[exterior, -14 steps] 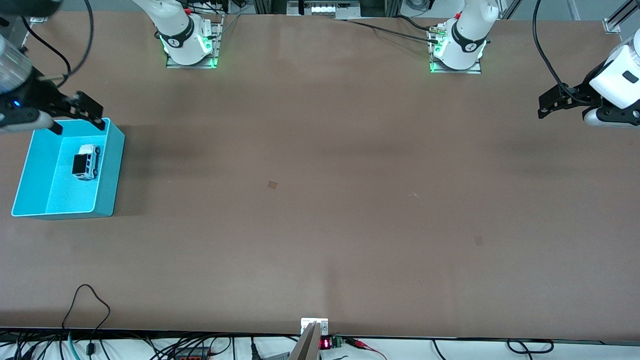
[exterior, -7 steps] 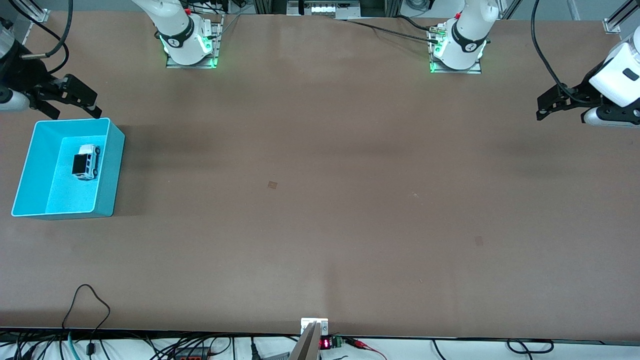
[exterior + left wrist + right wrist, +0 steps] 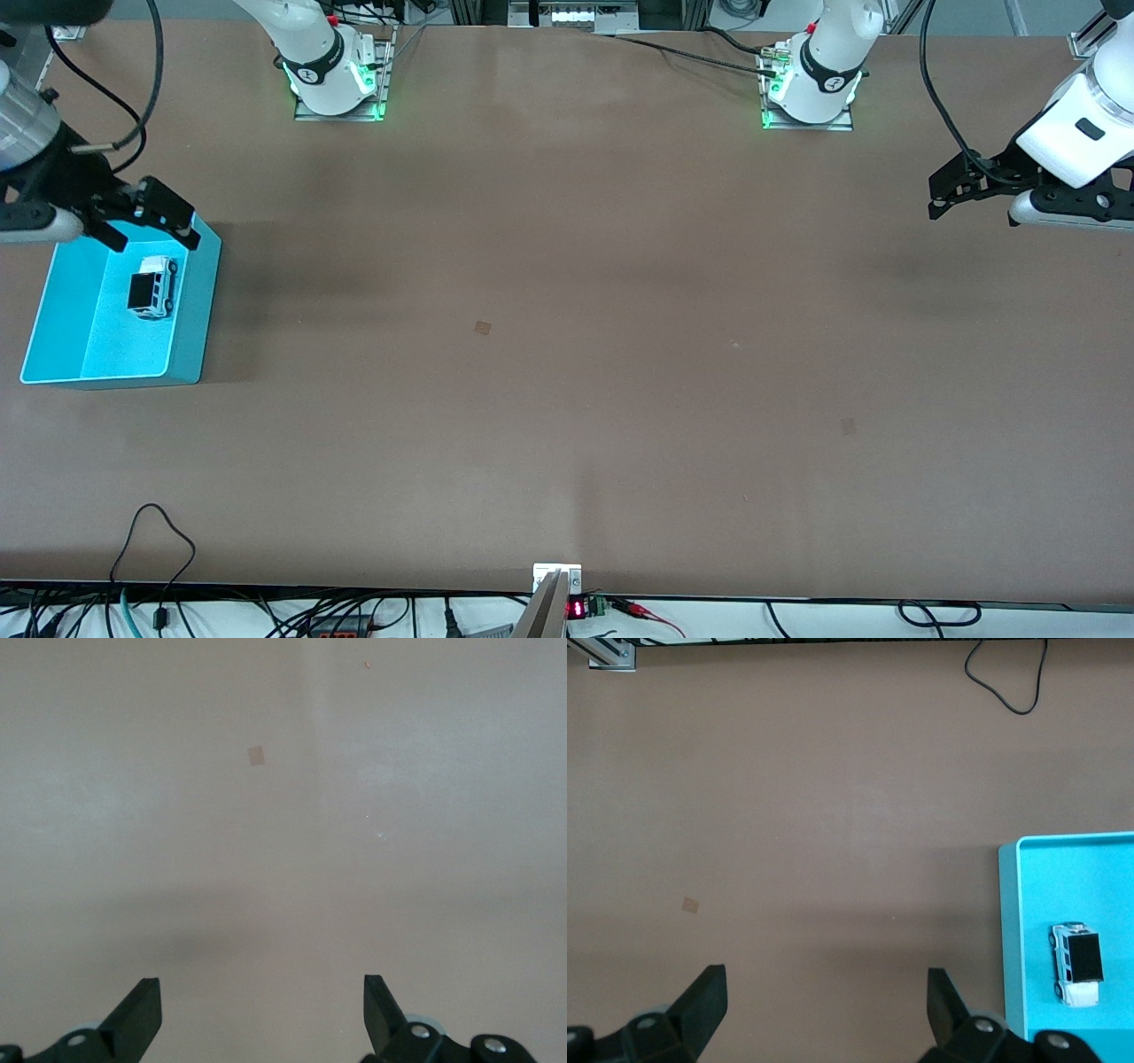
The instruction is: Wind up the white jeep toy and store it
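Brown and almost bare, the desk (image 3: 567,372) stretches out under me, with cables trailing along the edge nearest the front camera. Going up from there, the first thing I meet is the turquoise bin (image 3: 55,301), sitting at my right arm's end of the desk. The white jeep toy (image 3: 152,286) rests inside it on its wheels, nearer the bin's wall that faces mid-desk, touching nothing of mine. I judge it lies there because storing is already done, so nothing needs holding.

My right pincer (image 3: 146,220) hangs over the bin's rim farthest from the front camera, fingers spread wide and empty; my right wrist view looks mostly onto bare desk, with the jeep off to one edge of it.

My left pincer (image 3: 946,190) is well apart, over bare desk at my left arm's end, released and empty too. That arm waits, having no part near the bin.
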Motion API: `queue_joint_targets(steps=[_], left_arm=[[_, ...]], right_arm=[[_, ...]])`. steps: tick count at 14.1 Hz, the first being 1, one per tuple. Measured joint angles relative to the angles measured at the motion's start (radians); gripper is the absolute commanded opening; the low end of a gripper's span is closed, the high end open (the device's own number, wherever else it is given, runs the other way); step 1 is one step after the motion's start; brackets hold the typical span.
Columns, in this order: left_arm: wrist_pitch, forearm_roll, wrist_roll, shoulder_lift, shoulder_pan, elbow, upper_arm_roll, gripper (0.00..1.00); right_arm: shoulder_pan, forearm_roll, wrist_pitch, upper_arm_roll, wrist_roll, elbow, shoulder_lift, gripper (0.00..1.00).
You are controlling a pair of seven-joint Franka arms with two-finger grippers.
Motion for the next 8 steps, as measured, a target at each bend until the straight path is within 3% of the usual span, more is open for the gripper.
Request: queue_joint_targets(steps=[8], left_arm=[[0.000, 0.000, -0.001, 0.018, 0.000, 0.016, -0.001, 1.00]], right_arm=[[-0.004, 0.000, -0.006, -0.003, -0.004, 0.083, 0.015, 1.00]])
